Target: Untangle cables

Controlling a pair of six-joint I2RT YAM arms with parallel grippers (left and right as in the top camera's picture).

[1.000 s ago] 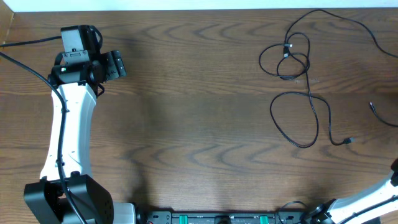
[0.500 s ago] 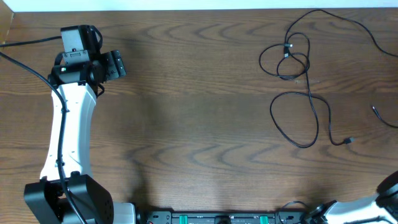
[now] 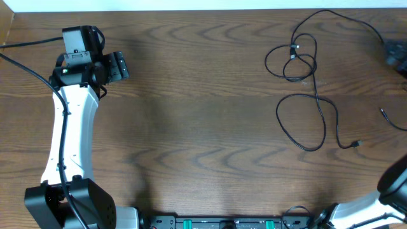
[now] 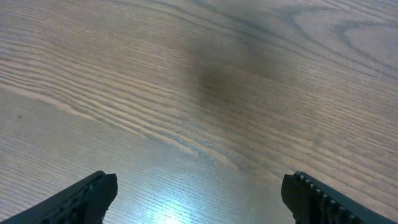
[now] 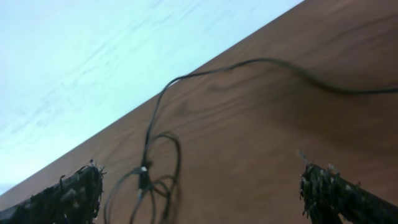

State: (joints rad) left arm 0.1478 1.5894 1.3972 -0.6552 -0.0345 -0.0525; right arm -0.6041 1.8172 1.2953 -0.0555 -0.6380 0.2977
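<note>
Brown table (image 3: 203,127), overhead: wood grain across the whole view.
Black cable (image 3: 316,95), overhead: lies on the right part of the table; small overlapping loops near the far edge, one larger loop below them, then a tail ending in a small plug (image 3: 356,144).
Second cord end (image 3: 389,117), overhead: enters at the right edge, apart from the loops.
Left claw (image 3: 119,65), overhead: sits at the upper left, points right, well apart from the cable.
Right claw (image 3: 395,54), overhead: shows only as a dark shape cut off by the right edge, near the cable's upper run; grip cannot be judged from here.
Left claw, left wrist view: released; fingers (image 4: 93,196) spread to the lower corners, with only bare wood between them.
Right claw, right wrist view: released; fingers (image 5: 68,196) wide apart and grasping nothing.
Black cable, right wrist view: lies ahead on the wood, loops at lower left, one strand arching off to the right.
Pale surface (image 5: 93,50), right wrist view: fills the area beyond the table edge.
</note>
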